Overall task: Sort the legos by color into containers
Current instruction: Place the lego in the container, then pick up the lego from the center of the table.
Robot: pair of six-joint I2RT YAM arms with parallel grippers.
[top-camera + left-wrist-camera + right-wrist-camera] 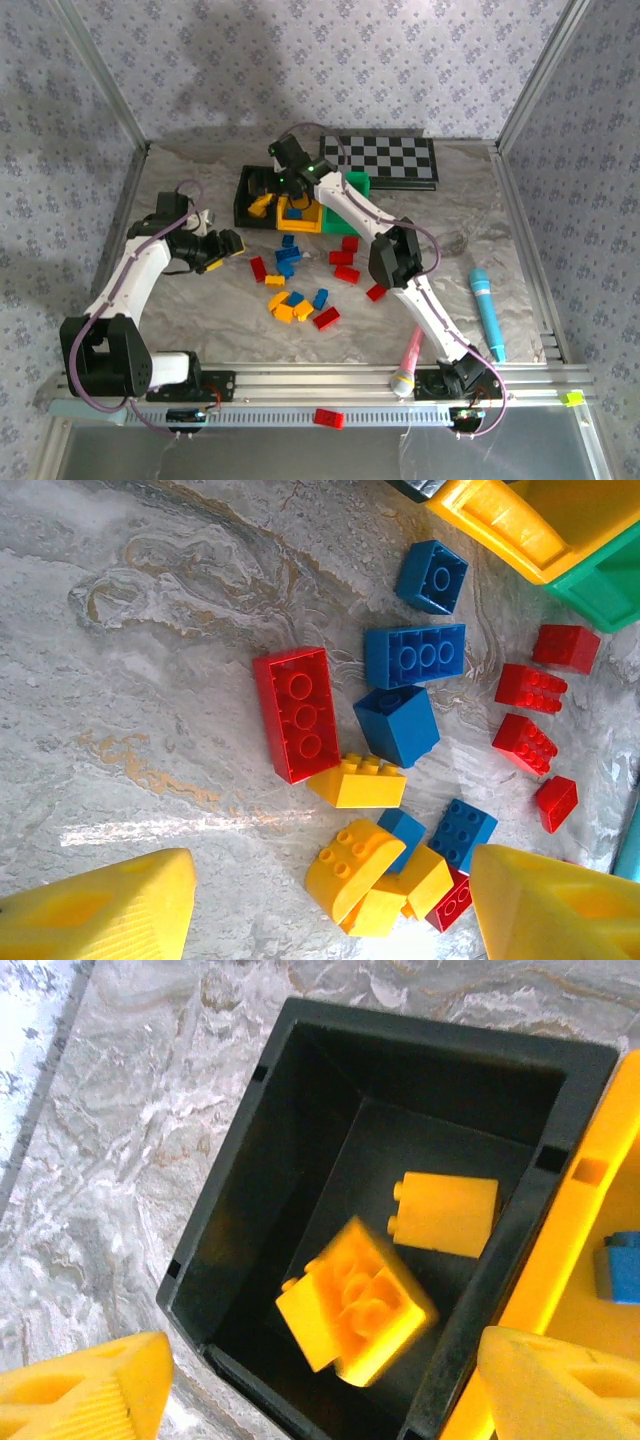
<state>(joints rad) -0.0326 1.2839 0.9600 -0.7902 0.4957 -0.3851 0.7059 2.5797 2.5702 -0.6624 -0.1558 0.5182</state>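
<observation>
The right hand (pixel 325 1360) hangs over the black bin (pixel 265 1190), its yellow fingers (pixel 90 1395) wide apart and gripping nothing. Below them in the bin is a blurred yellow brick (pixel 355 1300), with a second yellow brick (pixel 445 1215) at its 1 o'clock. The yellow bin (pixel 575 1230) touches the black one at 3 o'clock and holds a blue brick (pixel 618 1265); the green bin (pixel 358 183) comes next.

The left hand (pixel 335 880), fingers apart and empty, hovers over bare counter left of the loose legos (pixel 295 285) mid-counter.

The checkerboard (pixel 385 160) lies at 1 o'clock of the bins. The teal marker (pixel 488 310) and pink marker (pixel 410 355) lie at 4 o'clock of the pile. Bare counter (pixel 470 200) opens at 3 o'clock. A red brick (pixel 327 418) rests on the front rail (pixel 260 378).
</observation>
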